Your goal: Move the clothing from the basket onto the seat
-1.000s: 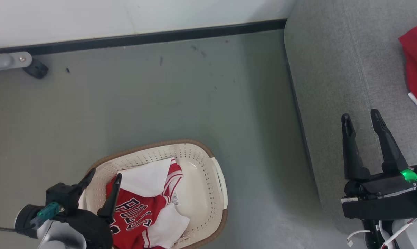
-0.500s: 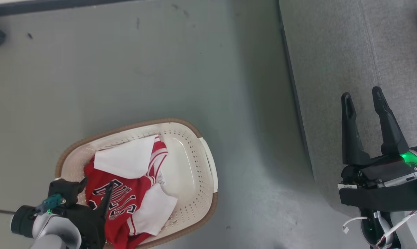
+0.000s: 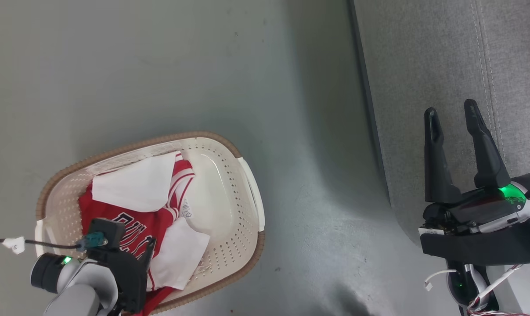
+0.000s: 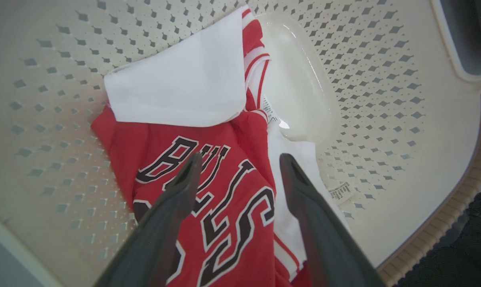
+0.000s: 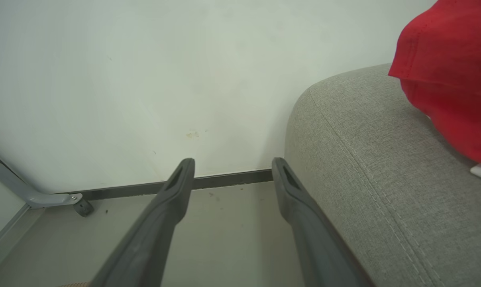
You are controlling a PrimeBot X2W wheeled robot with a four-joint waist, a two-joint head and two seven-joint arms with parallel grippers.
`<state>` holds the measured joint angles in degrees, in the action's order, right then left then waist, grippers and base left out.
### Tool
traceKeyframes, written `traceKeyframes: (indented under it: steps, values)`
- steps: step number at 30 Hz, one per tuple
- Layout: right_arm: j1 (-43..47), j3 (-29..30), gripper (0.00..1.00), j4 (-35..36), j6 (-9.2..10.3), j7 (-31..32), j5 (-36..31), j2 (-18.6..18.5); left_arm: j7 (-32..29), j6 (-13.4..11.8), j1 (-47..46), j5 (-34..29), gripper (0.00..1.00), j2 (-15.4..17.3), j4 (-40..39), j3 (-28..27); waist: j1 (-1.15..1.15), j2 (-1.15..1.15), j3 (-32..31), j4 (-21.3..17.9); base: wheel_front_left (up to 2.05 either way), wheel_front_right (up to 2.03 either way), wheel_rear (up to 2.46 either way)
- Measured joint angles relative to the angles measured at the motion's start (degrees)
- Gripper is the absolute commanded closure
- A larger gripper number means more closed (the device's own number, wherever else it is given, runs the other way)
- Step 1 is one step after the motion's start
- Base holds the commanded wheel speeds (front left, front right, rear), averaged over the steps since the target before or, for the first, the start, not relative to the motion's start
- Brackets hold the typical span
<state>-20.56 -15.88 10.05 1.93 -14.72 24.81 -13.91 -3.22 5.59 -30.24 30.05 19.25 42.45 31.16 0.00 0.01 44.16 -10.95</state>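
Note:
The cream basket (image 3: 250,193) with a brown rim stands on the floor at the lower left of the head view. In it lies the clothing, a crumpled red jersey (image 3: 157,221) with white trim and dark lettering. My left gripper (image 3: 131,242) hangs inside the basket just above the jersey, open. In the left wrist view its fingers straddle the lettering of the jersey (image 4: 232,207), with the basket wall (image 4: 383,99) around them. My right gripper (image 3: 450,108) stands open and empty over the left edge of the grey seat (image 3: 423,52). A plain red garment (image 5: 451,79) lies on the seat (image 5: 383,179).
Grey floor (image 3: 159,66) lies between the basket and the seat. In the right wrist view a white wall with a dark baseboard (image 5: 224,180) stands behind, and a grey metal bracket with a small caster (image 5: 83,207) sits at its foot on the left.
The head camera has tilted down, shifting the whole picture up. My left gripper has sunk deeper into the basket, closer to the jersey. The right gripper has sunk a little, still open.

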Motion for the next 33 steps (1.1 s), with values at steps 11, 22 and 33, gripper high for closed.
traceKeyframes:
  steps: [11, 22, 33]
  values:
    - [-0.18, -0.71, 0.0, -0.18, -0.45, 0.0, -0.68, 1.67, -6.92, -0.2, -4.37, -3.49, 0.0, -0.65, 7.54, 3.42, 0.0, 0.0, 3.29, -1.44, 0.0, 0.0, 0.0]
    - [-1.38, -0.89, 0.0, -0.32, -0.96, 0.0, -1.69, 2.96, -12.02, -1.65, -8.98, -5.55, 0.0, -0.91, 12.82, 4.81, 0.0, 0.0, 6.3, -2.37, 0.0, 0.0, 0.0]
    - [-1.42, -0.78, 0.0, -1.29, -1.53, 0.0, -2.69, 4.17, -17.86, -4.16, -11.85, -9.32, 0.76, -1.31, 18.52, 8.06, 0.0, 0.0, 7.08, -3.21, 0.0, 0.0, 0.0]
